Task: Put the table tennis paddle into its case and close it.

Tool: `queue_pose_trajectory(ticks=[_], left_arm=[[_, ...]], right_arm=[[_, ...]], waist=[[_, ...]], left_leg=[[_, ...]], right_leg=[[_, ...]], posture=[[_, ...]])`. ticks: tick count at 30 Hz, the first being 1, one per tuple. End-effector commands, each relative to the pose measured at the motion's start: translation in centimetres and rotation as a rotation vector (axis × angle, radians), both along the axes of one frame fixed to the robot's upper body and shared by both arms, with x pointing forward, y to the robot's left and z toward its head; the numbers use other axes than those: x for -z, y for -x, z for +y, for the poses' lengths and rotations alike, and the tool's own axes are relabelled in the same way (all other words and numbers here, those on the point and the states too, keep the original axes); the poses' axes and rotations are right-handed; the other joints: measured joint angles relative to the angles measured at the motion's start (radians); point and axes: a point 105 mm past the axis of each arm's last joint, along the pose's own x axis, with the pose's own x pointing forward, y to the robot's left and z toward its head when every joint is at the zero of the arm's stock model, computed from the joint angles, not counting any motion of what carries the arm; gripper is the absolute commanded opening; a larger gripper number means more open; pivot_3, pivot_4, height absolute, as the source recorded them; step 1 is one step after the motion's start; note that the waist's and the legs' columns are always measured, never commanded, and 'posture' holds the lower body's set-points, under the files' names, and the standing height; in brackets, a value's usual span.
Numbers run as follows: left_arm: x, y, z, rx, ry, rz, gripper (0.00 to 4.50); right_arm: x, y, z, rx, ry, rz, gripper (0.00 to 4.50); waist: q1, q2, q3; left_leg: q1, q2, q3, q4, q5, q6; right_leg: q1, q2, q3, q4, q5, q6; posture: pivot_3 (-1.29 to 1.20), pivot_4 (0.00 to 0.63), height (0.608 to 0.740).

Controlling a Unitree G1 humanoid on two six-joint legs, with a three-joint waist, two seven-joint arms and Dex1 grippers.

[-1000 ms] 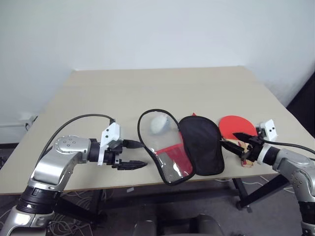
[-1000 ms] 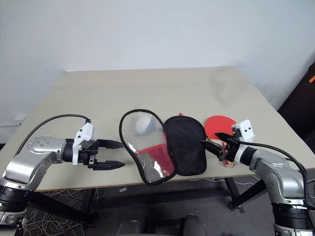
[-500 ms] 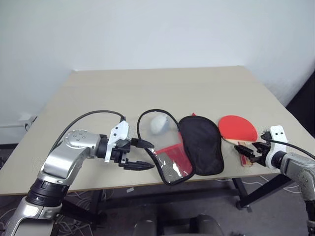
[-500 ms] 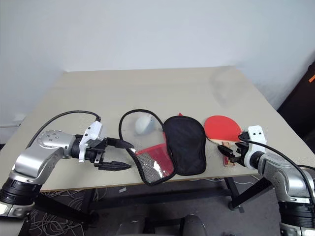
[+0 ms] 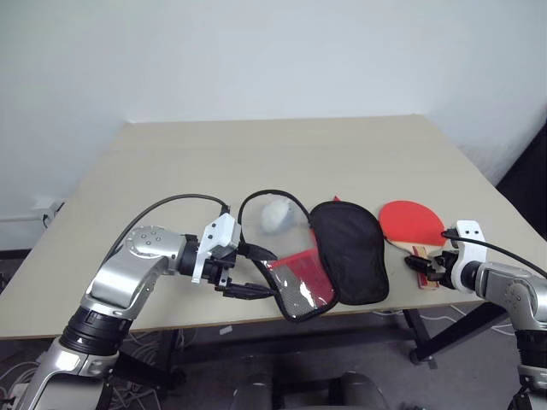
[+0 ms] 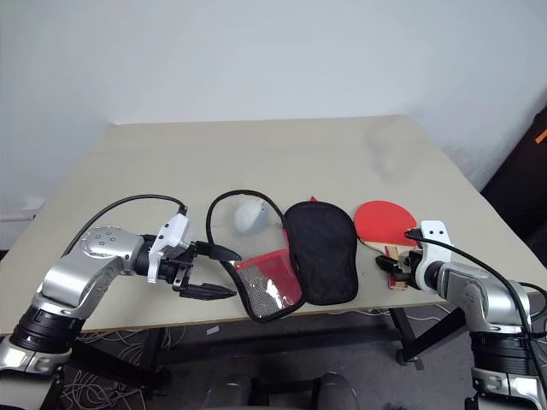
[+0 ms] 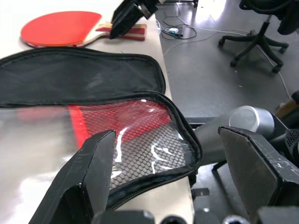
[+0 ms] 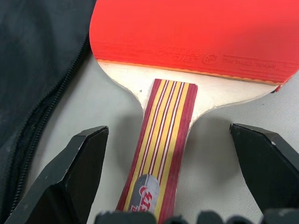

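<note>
Two grippers are observed over a beige rectangular tabletop, and both are empty. At the left, the left gripper is held just above the front edge of the tabletop with its jaws wide apart, the near rim of the case lying between them but not gripped. The case, a paddle-shaped zippered pouch with black lining, red outside, black mesh and a clear window, lies unzipped and spread flat at the middle front of the tabletop, its window flap to the left and its black half to the right. The table tennis paddle, a round red rubber-faced blade on a short striped wooden handle, lies flat just right of the case, handle toward the front edge. The right gripper is set over the handle, jaws wide on either side and not touching it.

Risks are judged as follows. The handle lies flat, so the closing jaws could scrape the tabletop or push the paddle away. The limp case rim could slip from the left jaws or be dragged off the front edge.

Little room is left at the front edge; ample bare tabletop remains behind the case and paddle.
</note>
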Motion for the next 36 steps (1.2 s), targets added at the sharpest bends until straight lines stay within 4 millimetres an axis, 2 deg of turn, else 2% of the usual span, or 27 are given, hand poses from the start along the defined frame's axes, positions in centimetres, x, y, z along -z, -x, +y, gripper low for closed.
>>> queue_pose_trajectory(ticks=[1, 6, 10, 14, 19, 23, 25, 28, 31, 36], left_arm=[[-1.0, -0.5, -0.3, 0.014, 0.009, -0.055, 3.73], [-1.1, -0.7, -0.6, 0.018, 0.01, -0.06, 3.73], [-1.1, -0.9, -0.6, 0.017, 0.008, -0.062, 3.73], [-1.0, -0.9, -0.6, 0.013, 0.009, -0.059, 3.73], [-1.0, -0.8, -0.6, 0.009, 0.007, -0.053, 3.73], [-1.2, -0.9, -0.6, 0.003, 0.014, -0.054, 3.73], [-1.4, -1.0, -0.6, 0.001, 0.017, -0.055, 3.73], [-1.4, -1.2, -0.6, -0.003, 0.015, -0.057, 3.73], [-1.5, -1.5, -0.6, -0.007, 0.016, -0.059, 3.73], [-1.5, -1.9, -0.6, -0.011, 0.013, -0.06, 3.73]], right_arm=[[-1.0, -1.0, 0.5, -0.009, 0.023, -0.032, 3.59], [-0.4, -1.4, 0.8, -0.005, 0.039, 0.0, 1.82], [-0.1, -1.6, 1.3, -0.012, 0.046, 0.025, 1.82], [0.1, -1.7, 1.3, -0.003, 0.057, 0.029, 1.19], [-0.5, -1.7, 0.3, 0.043, 0.073, 0.029, 1.19], [-2.0, -2.3, -2.8, 0.221, 0.094, 0.007, 1.19], [-3.1, -2.6, -3.1, 0.256, 0.064, -0.024, 1.19], [-5.4, -2.9, -2.7, 0.265, 0.029, -0.08, 1.19], [-6.9, -2.9, -1.1, 0.209, 0.012, -0.108, 1.19], [-7.2, -2.0, 2.5, 0.024, 0.21, -0.083, 1.19]], waist=[[0.0, 0.0, 0.0], [-0.002, 0.0, 0.0], [-0.004, 0.0, 0.0], [-0.005, -0.001, -0.001], [-0.005, -0.001, -0.001], [-0.003, -0.001, -0.001], [0.005, 0.001, 0.0], [0.012, 0.001, 0.0], [0.001, 0.002, 0.0], [-0.013, 0.003, 0.0]], left_leg=[[0.0, 0.0, 0.0, 0.0, 0.0, 0.0], [0.0, 0.0, 0.0, 0.0, 0.0, 0.0], [0.0, 0.0, 0.0, 0.001, 0.0, 0.0], [0.0, 0.0, 0.0, 0.001, 0.0, 0.0], [0.0, 0.0, 0.0, 0.001, 0.0, 0.0], [0.0, 0.0, 0.0, 0.001, 0.0, 0.0], [0.0, -0.001, 0.001, 0.001, 0.0, 0.0], [-0.001, -0.002, 0.0, 0.001, 0.0, 0.001], [-0.001, 0.0, 0.001, 0.001, 0.0, 0.001], [-0.001, 0.001, 0.001, -0.001, 0.001, 0.0]], right_leg=[[0.0, 0.0, 0.0, 0.0, 0.0, 0.0], [0.0, 0.0, 0.0, 0.0, 0.0, 0.001], [0.001, 0.0, 0.0, 0.0, 0.001, 0.001], [0.0, 0.0, 0.0, 0.0, 0.0, 0.0], [0.0, 0.0, 0.0, 0.0, 0.0, 0.0], [0.0, 0.0, 0.0, 0.0, 0.001, 0.0], [0.0, -0.001, 0.0, 0.0, 0.001, 0.0], [-0.001, -0.002, 0.0, 0.0, 0.0, 0.0], [-0.001, 0.0, 0.001, 0.0, 0.001, 0.0], [-0.002, 0.001, 0.001, 0.002, 0.001, 0.001]], posture=[[0.0, 0.0, 0.724], [0.0, 0.0, 0.724], [0.0, 0.0, 0.724], [0.0, 0.0, 0.724], [0.0, 0.0, 0.724], [0.0, 0.0, 0.724], [0.0, 0.0, 0.724], [0.0, 0.0, 0.724], [0.0, 0.0, 0.724], [0.0, 0.0, 0.724]])
